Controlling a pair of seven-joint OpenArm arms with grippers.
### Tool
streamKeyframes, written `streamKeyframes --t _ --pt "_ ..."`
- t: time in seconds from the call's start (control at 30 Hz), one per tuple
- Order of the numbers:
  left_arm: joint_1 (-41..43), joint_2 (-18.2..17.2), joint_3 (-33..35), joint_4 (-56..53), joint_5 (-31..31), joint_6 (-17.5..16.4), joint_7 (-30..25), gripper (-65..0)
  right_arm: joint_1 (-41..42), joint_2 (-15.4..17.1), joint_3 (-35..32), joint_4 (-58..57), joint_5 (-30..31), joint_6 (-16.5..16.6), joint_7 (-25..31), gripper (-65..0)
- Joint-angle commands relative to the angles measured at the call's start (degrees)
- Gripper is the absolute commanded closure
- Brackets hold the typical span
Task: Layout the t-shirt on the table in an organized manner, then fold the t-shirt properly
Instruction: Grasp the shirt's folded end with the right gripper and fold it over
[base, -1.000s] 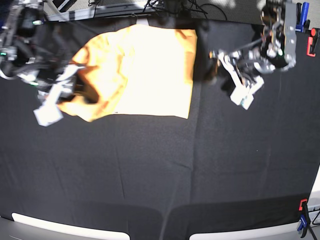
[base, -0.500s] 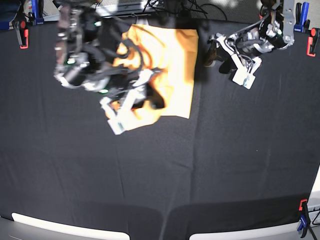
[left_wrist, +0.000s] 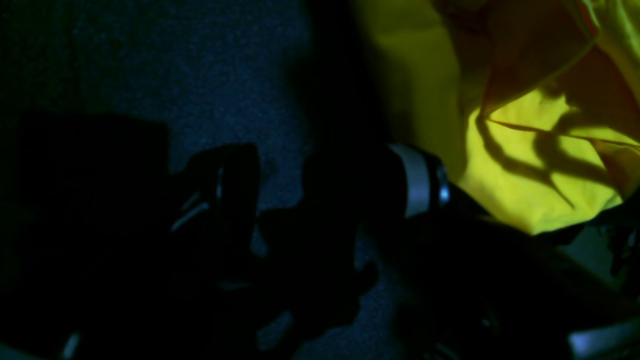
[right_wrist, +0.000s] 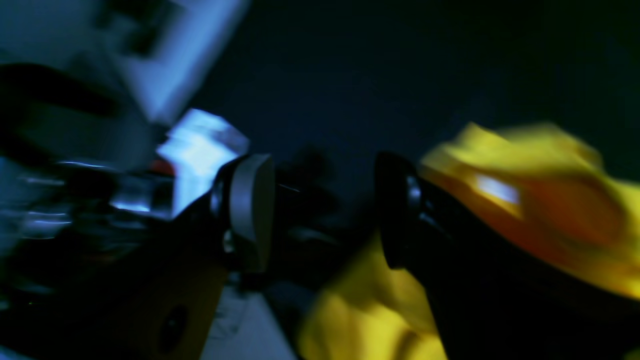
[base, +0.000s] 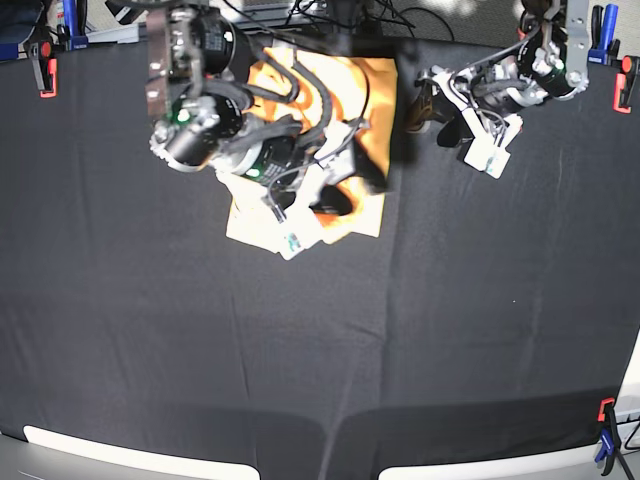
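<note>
The t-shirt (base: 345, 110) lies half folded at the far side of the table (base: 320, 360). Above it the right gripper (right_wrist: 325, 215) stands open, holding nothing. The left gripper (base: 480, 130), beside the shirt, is open and empty. I think the fold should be smoothed flat before the next fold.

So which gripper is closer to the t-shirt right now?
The right gripper: it is directly over the t-shirt, jaws open. The left gripper hangs over bare table, off the shirt's side edge.

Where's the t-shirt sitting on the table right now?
In the base view the t-shirt lies at the table's far edge, slightly left of centre, folded, mostly under the right arm and just left of the left gripper.
</note>
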Motion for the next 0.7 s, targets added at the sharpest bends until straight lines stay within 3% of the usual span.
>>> streamKeyframes --t 0.0,0.07,0.17,0.33,0.5,0.67 --pt "0.02 -0.37 -0.11 0.72 -0.02 -0.17 1.03 -34.4 0.83 -0.31 -0.09 1.01 3.45 1.73 0.46 -31.2" --pt "0.04 -0.37 -0.13 0.72 -0.04 -0.17 1.03 -34.4 1.09 -0.28 0.33 1.25 6.84 3.04 -1.14 -31.2" --pt "0.04 -0.37 -0.13 0.72 -0.02 -0.17 1.03 -34.4 1.53 -0.28 2.49 2.6 5.97 3.06 -3.19 -31.2" --pt "0.02 -0.37 -0.17 0.72 -0.02 -0.17 0.98 -34.4 1.57 0.98 12.28 7.06 4.61 3.06 -5.95 -31.2" --pt "0.04 -0.35 -0.17 0.72 -0.04 -0.17 0.98 -34.4 -0.35 6.67 23.71 7.8 4.63 2.86 -6.75 -31.2" --pt "0.02 -0.35 -0.15 0.72 -0.07 -0.17 0.98 -34.4 -2.82 12.57 26.43 4.39 4.81 2.8 -6.75 -31.2"
